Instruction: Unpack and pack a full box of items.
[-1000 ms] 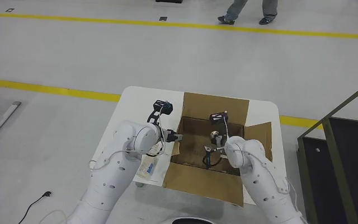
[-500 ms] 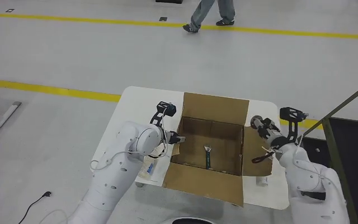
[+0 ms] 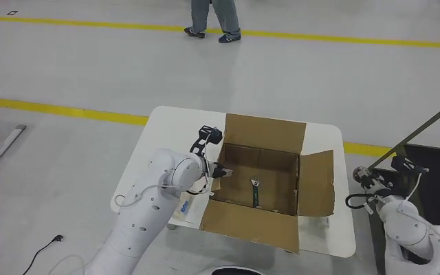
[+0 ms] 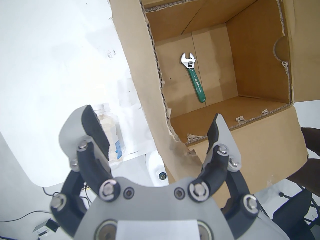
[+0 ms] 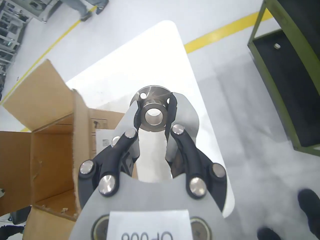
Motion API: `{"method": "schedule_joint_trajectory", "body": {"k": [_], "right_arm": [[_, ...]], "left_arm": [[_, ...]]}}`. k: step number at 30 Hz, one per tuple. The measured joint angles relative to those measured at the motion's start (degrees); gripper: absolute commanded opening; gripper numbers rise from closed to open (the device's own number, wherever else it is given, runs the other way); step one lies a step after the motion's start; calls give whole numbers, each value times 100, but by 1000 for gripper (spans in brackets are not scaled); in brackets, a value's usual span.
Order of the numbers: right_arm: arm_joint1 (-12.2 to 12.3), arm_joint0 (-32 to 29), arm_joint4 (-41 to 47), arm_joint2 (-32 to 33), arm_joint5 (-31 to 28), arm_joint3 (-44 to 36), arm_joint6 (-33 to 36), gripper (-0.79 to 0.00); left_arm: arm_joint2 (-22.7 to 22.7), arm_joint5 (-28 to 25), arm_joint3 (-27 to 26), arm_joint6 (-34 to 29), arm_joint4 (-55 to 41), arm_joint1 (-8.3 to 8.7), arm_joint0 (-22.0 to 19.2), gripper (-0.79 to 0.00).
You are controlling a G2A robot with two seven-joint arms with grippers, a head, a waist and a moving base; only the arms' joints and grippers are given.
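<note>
So the cardboard box [image 3: 265, 130] is sitting open on the white table [image 3: 165, 130], and the only thing left inside is a green-handled wrench [image 4: 193, 81] lying flat on the bottom. A plastic bottle [image 4: 112, 131] is already out, lying on the table right beside the box's wall.

The right gripper [image 5: 155, 104] is clamped on a round metal part [image 5: 153, 116], pinching it by the narrow hub with the wide flange sticking out front. From above it looks like it hangs past the table edge, close to the green rack [image 5: 287, 51]. That's my first worry: smooth round steel held by two pads. If the grip slips or the arm jerks, the part hits the floor, not the table.

The left gripper [image 4: 152, 117] is wide open with nothing in it, right at the box's torn side wall, one finger on the bottle side and one on the inside. If it drops straight down it probably snags that wall and shoves or crushes the box. And a wrench lying flat on cardboard looks awkward to get fingers under, so a scraped or missed grab seems likely.
</note>
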Motion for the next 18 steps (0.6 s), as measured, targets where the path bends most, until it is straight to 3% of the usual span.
{"method": "schedule_joint_trajectory", "body": {"k": [8,18], "right_arm": [[90,286,-961,-413,222,990,807,-785],[103,811,-1787,-1167,362,2038,1188,-785]], "left_arm": [[60,3,45,17,-66,-6,-19,0],[43,61,-3,-12,-32,14,2,0]]}}
